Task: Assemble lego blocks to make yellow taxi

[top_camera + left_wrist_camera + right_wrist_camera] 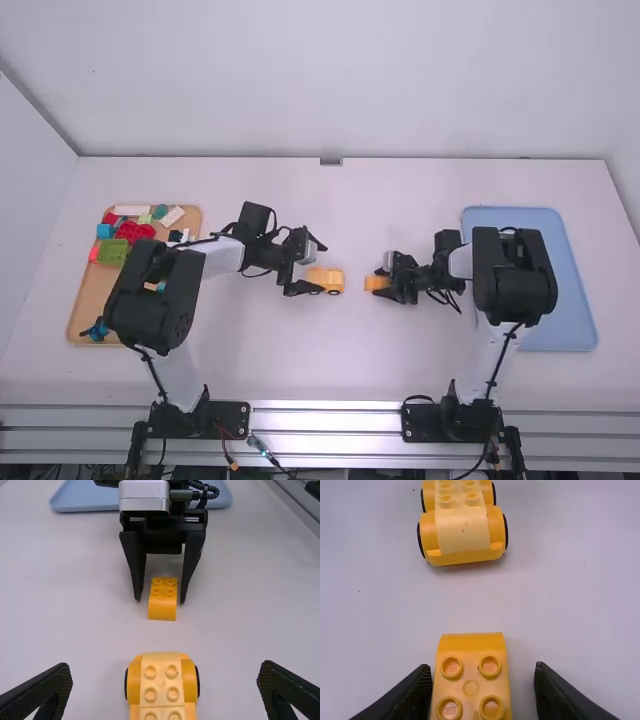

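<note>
My left gripper (pixel 303 268) stands open near the table's middle, its fingers above the rear of the yellow wheeled car base (pixel 332 281). In the left wrist view, the studded car base (pixel 161 685) lies between the spread fingers of my left gripper (pixel 165 682), touching neither. To the right, my right gripper (pixel 388 284) is low over the orange-yellow block (pixel 377 283). In the right wrist view, the curved-front block (pixel 470 680) sits between the fingers of my right gripper (pixel 482 690), with a gap at the right finger. A stretch of table separates block and car base.
A wooden tray (pixel 88 312) of colourful blocks lies at the far left, partly under the left arm. The blue tray (pixel 572 300) is at the right, behind the right arm's links. White table (pixel 330 360) extends in front of both grippers.
</note>
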Controlling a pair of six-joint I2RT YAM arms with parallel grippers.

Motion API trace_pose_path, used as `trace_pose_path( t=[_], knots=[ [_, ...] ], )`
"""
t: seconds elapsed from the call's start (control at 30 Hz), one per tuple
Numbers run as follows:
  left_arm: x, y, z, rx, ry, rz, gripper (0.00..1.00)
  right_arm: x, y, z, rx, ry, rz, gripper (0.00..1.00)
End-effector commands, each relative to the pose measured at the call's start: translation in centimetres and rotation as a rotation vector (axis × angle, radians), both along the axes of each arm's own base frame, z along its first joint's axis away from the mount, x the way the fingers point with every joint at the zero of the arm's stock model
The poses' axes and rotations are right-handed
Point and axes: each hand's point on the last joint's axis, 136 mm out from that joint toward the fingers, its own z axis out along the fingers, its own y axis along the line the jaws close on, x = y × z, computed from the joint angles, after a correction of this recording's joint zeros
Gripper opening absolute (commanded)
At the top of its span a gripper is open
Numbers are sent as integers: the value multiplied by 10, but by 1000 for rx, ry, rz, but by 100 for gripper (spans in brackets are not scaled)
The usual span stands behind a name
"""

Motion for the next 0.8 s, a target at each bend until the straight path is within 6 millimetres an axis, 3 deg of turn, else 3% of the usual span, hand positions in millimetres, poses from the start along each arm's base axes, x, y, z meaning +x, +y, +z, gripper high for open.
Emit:
trace_pose_path(
  t=[0.0, 0.23, 0.4, 0.6, 0.77],
  knots=[
    [0, -3, 2, -15, 6, -12, 99, 0, -5, -9, -33, 32, -16, 47],
    [1, -2, 1, -9, 6, -6, 99, -1, -5, -9, -35, 30, -13, 45],
    [2, 0, -6, 31, 20, 11, 99, -1, -5, -9, -33, 31, -15, 38],
    [-7, 1, -11, 49, 77, 8, 99, -1, -5, -8, -33, 42, -15, 37],
    [0, 7, -31, 108, 45, 46, 99, -1, -3, -2, -32, 88, -7, 33]
  ],
)
